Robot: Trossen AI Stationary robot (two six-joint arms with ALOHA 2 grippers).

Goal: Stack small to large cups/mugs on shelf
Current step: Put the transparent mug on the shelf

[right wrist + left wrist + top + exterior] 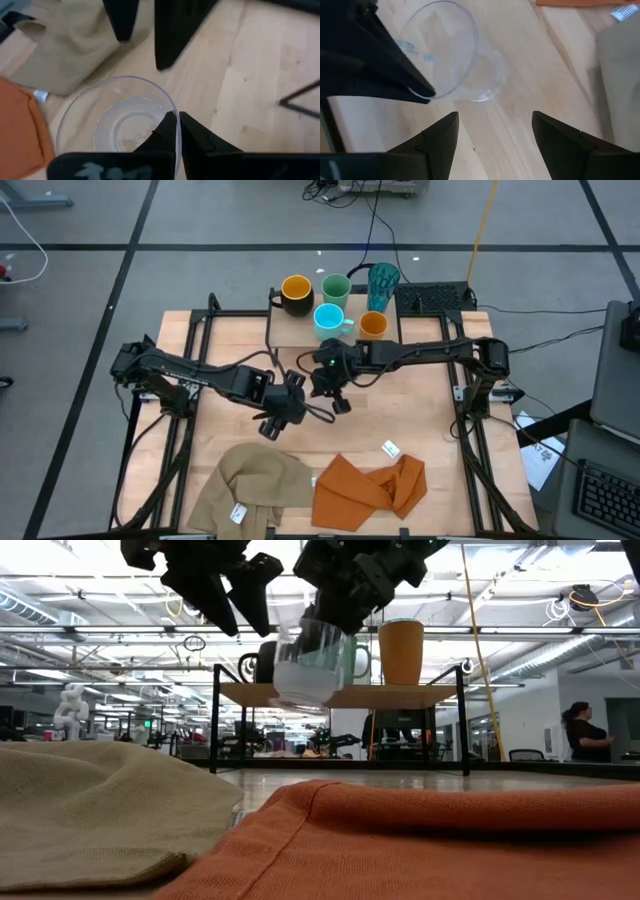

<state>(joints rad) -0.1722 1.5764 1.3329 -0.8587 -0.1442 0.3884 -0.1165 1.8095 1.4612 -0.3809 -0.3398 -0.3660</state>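
Note:
My right gripper [176,117] is shut on the small clear cup [305,665], which hangs in the air in front of the shelf [340,696], above the middle of the table. My left gripper [495,135] stands open just left of the clear cup [455,60], touching nothing. On the shelf [285,332] stand the black mug [296,293], the green cup [336,288], the light blue mug [330,318] and the small orange cup [373,325]. The teal tumbler [383,280] is at its far right corner. My right gripper pinches the clear cup's rim wall [167,107], one finger inside the cup and one outside. The fingers slant down from the table's far right. The cup hangs below them, mouth up and slightly tilted, clear of the table.
A tan cloth [255,485] and an orange cloth [370,488] lie along the table's near edge, with a small white tag [391,448] beyond the orange one. Bare wood lies between the cloths and the shelf. A person [585,735] stands far off in the room.

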